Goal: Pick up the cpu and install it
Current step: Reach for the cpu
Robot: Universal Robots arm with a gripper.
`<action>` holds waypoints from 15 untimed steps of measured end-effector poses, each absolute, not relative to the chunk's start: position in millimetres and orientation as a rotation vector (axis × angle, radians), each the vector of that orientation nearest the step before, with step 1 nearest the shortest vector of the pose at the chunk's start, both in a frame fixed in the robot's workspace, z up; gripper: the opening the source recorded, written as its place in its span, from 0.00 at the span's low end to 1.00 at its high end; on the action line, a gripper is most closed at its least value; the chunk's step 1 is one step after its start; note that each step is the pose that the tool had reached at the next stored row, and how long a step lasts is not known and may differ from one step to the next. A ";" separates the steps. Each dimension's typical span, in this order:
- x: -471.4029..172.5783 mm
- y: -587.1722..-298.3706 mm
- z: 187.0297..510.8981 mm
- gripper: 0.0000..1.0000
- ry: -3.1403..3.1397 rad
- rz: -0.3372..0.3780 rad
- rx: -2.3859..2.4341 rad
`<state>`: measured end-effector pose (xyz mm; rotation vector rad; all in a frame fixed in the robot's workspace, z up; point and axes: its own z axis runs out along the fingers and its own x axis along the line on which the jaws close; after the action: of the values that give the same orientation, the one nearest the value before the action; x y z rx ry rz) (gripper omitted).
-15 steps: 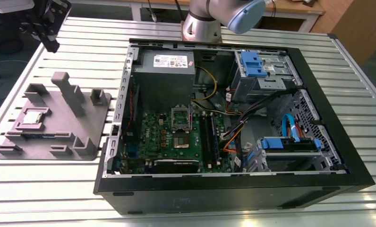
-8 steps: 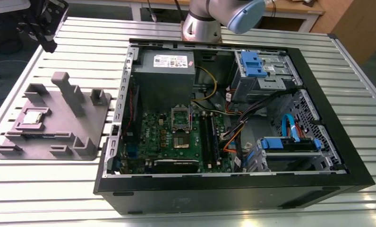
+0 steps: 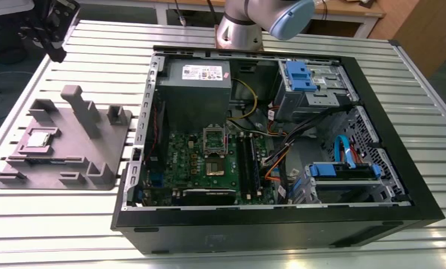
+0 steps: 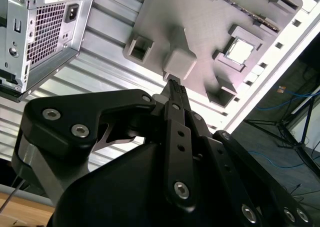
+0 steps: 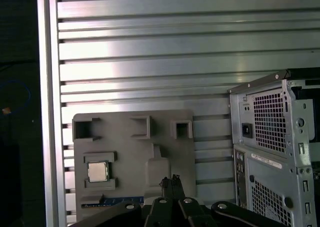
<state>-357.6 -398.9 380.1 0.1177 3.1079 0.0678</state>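
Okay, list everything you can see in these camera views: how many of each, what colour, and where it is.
Small flat square cpu: one, silvery-grey, seated on the holder tray.
Moulded plastic holder tray: one, grey, on the table, at the exterior view's left of the case.
Open desktop computer case: one, black, lying on the table.
Motherboard: one, green, inside the case.
Metal power supply box: one, grey, inside the case.
Plastic drive brackets: two, blue, inside the case.
Slatted aluminium table: one, silver, under everything.
Robot arm: one, silver and blue-grey, behind the case.
Gripper: one, black, fingers shut and empty, above the tray.
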 end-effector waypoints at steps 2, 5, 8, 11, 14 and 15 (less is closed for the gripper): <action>-358.8 -399.0 380.1 0.11 3.108 0.068 0.118; -360.6 -399.0 380.0 0.11 3.108 0.068 0.118; -362.5 -399.0 379.9 0.11 3.108 0.068 0.118; -363.7 -399.0 379.9 0.11 3.108 0.068 0.118; -363.8 -399.0 379.9 0.11 3.108 0.068 0.118; -363.8 -399.0 379.9 0.11 3.108 0.068 0.118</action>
<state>-363.8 -399.0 379.9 0.1177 3.1079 0.0677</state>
